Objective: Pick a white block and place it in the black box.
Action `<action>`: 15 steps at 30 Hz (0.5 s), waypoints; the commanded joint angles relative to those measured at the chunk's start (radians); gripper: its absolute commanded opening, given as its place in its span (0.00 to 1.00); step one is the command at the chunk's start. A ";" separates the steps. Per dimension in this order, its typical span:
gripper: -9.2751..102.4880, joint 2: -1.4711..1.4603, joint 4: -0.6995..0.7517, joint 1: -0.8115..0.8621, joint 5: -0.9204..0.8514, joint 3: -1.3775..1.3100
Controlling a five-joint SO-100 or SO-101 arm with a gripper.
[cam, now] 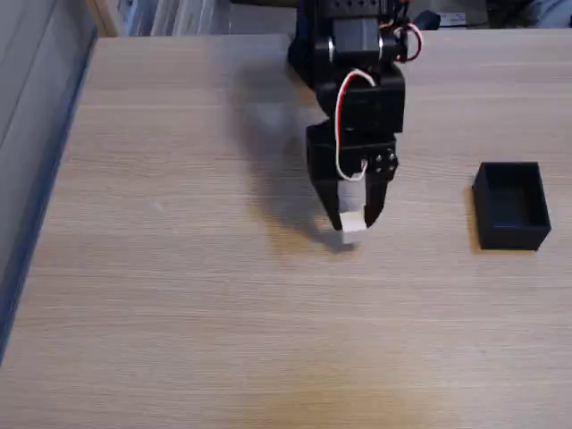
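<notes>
In the fixed view the black arm reaches down over the middle of the wooden table. The white block (352,223) sits between the two black fingers of my gripper (353,221), which is shut on it, at or just above the tabletop. The black box (511,206) stands open-topped on the table to the right, well apart from the gripper, and looks empty.
The light wooden table (179,268) runs to its left edge, where a grey floor or wall strip shows. Clutter and cables lie beyond the table's far edge behind the arm base (357,36).
</notes>
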 commanded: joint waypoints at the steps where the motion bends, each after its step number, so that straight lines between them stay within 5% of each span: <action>1: 0.08 0.193 0.043 -0.072 0.023 0.060; 15: 0.08 0.365 0.110 -0.451 0.110 0.077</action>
